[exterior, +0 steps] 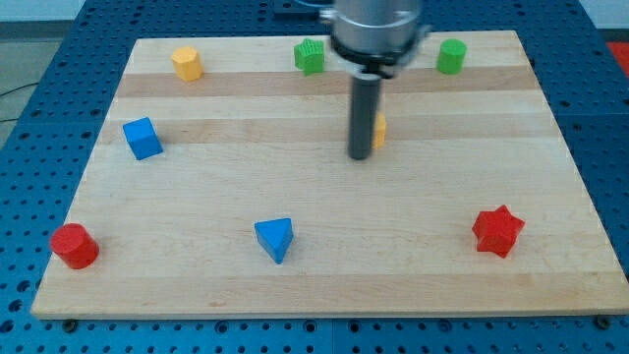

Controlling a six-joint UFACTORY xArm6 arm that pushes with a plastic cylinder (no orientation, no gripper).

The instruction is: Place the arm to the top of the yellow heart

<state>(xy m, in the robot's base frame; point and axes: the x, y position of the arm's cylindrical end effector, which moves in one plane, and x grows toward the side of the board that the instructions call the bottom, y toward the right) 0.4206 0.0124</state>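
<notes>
A yellow block [380, 130] lies right of the board's centre, mostly hidden behind my rod, so its shape cannot be made out. My tip [361, 155] sits just left of and slightly below it, touching or nearly touching. A second yellow block [187, 63], roughly hexagonal, lies at the view's top left.
A green star-like block [310, 55] and a green cylinder [451, 55] lie along the top edge. A blue cube [142, 138] is at the left, a red cylinder [75, 245] at bottom left, a blue triangle [275, 238] at bottom centre, a red star [497, 231] at bottom right.
</notes>
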